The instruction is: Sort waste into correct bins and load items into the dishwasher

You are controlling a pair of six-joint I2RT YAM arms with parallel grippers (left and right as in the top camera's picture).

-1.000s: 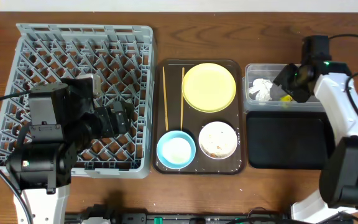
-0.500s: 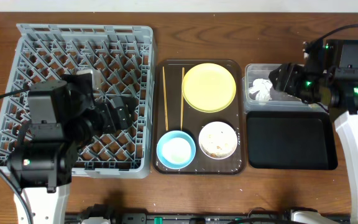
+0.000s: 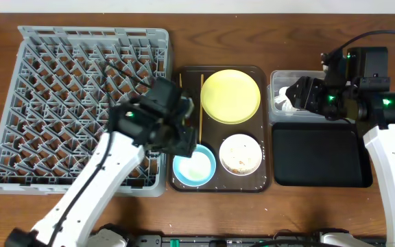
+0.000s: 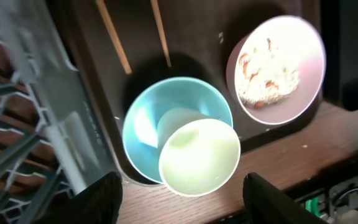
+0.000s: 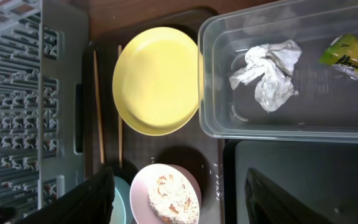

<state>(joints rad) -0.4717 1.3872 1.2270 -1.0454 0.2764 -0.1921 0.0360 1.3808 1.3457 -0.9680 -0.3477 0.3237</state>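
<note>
The light blue bowl [image 3: 194, 165] sits at the front left of the brown tray, with a pale round shape at its near rim [image 4: 199, 155]. My left gripper [image 3: 184, 140] hangs open and empty just above it [image 4: 182, 205]. The small white bowl [image 3: 240, 154] holds tan crumbs [image 5: 169, 196]. The yellow plate [image 3: 230, 95] and two chopsticks [image 3: 182, 110] lie behind. The clear bin [image 5: 291, 127] holds the white tissue [image 5: 266, 65] and the green-and-orange wrapper [image 5: 353, 59]. My right gripper [image 3: 300, 92] is open and empty above that bin. The black tray [image 3: 317, 158] lies in front of it.
The grey dish rack [image 3: 81, 103] fills the left of the table, its edge close beside the blue bowl [image 4: 55, 112]. The dark brown serving tray [image 3: 262, 182] holds all the dishes. The tray's front rim runs just beyond the bowl [image 4: 291, 149].
My left arm has swung right from over the rack to above the blue bowl. My right arm has turned and pulled back a little over the clear bin.
</note>
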